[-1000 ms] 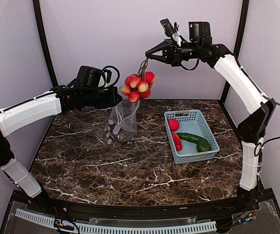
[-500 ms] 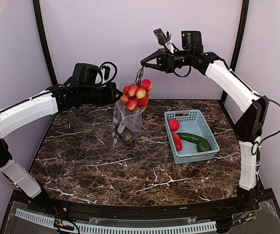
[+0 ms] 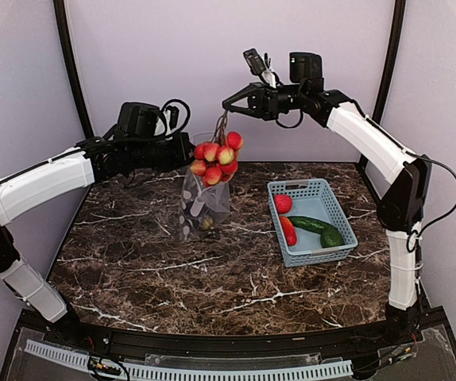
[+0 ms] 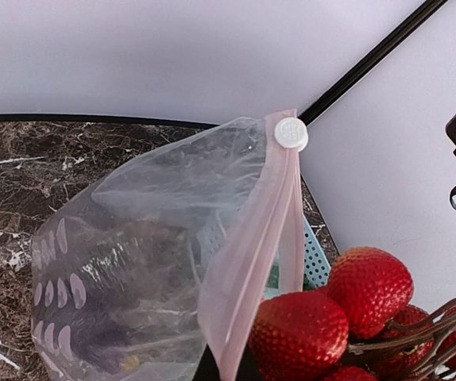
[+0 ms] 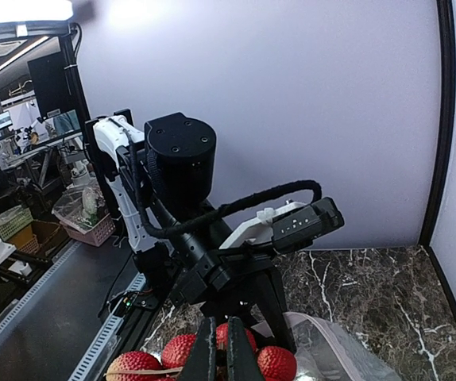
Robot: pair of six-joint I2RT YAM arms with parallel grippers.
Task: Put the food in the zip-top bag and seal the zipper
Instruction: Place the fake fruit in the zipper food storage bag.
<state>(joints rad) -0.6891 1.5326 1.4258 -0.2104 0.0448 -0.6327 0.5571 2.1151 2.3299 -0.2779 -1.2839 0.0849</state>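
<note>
Nearest us, the blue basket (image 3: 307,187) holds what's left to go: tomato (image 3: 283,203), pepper (image 3: 289,231), cucumber (image 3: 314,224) and a green avocado-ish piece (image 3: 332,236). Left of it the zip-top bag (image 3: 204,202) hangs upright, bottom on the table (image 3: 172,278), w/ something dark inside, prob. the eggplant (image 4: 105,321). L gripper (image 3: 187,153) is pinched tight on the zipper (image 4: 252,254) strip at the mouth. Berries (image 3: 214,161) dangle right at that lip, hung by the stem from R gripper (image 3: 229,101), jaws together on it. Can't tell if the cluster is over the opening or just outside. So: centre it over the gap, lower slow, let go only once the berries are below the lip. L arm should hold the mouth up & wide.
</note>
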